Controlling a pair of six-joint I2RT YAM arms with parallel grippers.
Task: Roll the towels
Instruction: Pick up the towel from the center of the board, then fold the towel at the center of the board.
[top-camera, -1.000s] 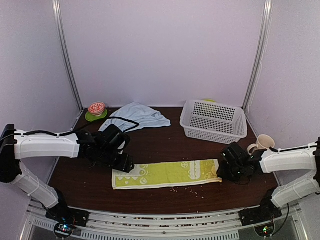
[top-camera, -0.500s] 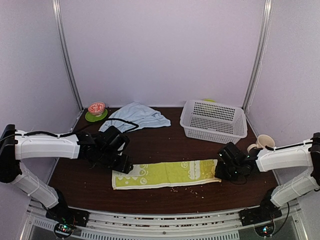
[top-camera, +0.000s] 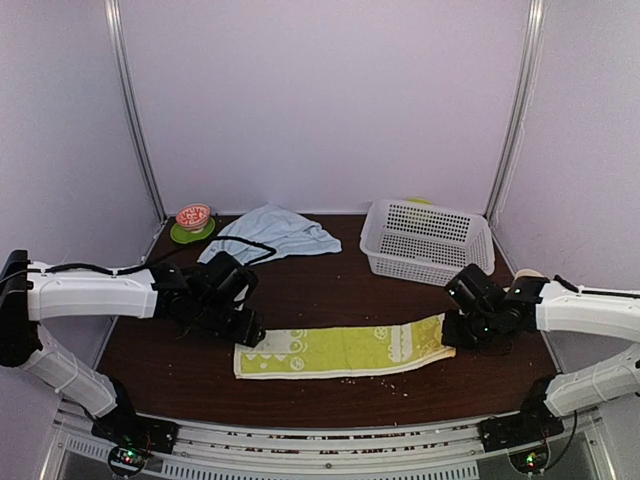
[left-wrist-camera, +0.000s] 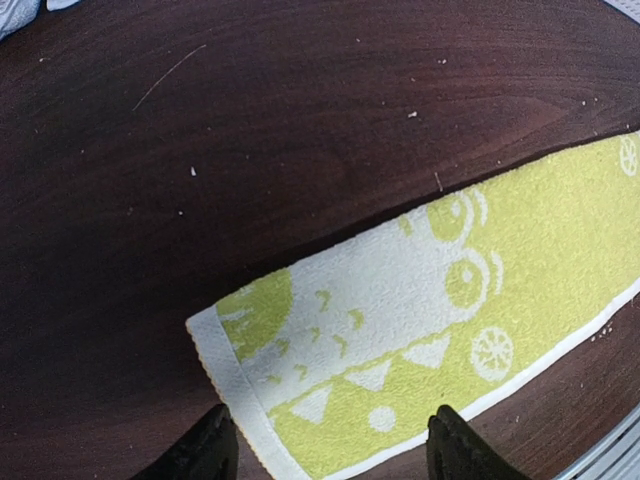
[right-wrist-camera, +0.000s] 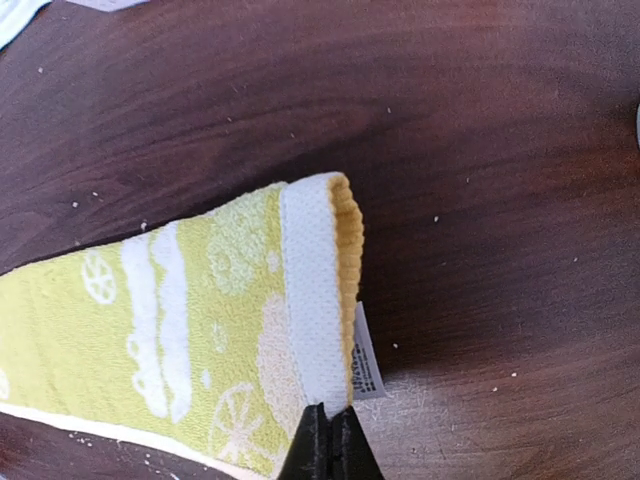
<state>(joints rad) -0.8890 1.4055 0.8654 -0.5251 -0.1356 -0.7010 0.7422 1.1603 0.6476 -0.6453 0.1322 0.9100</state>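
Note:
The lime-green towel (top-camera: 340, 350) with white figures lies in a long folded strip across the front of the table. My right gripper (right-wrist-camera: 330, 440) is shut on its right end, pinching the white hem (right-wrist-camera: 315, 300) and lifting it off the wood; a small tag (right-wrist-camera: 365, 365) hangs beside the jaws. My left gripper (left-wrist-camera: 325, 445) hovers open over the towel's left end (left-wrist-camera: 330, 360), one finger on each side of the strip, holding nothing. The pale-blue towel (top-camera: 270, 232) lies crumpled at the back left.
A white perforated basket (top-camera: 428, 240) stands at the back right. A small red-and-white bowl on a green saucer (top-camera: 193, 221) is at the back left corner. A cream mug (top-camera: 527, 283) is by the right arm. Crumbs dot the dark wooden table (top-camera: 330, 290).
My right gripper closed on the green towel's right end, raised it and drew it right; the whole strip slid a little to the right. The left gripper stayed put and open.

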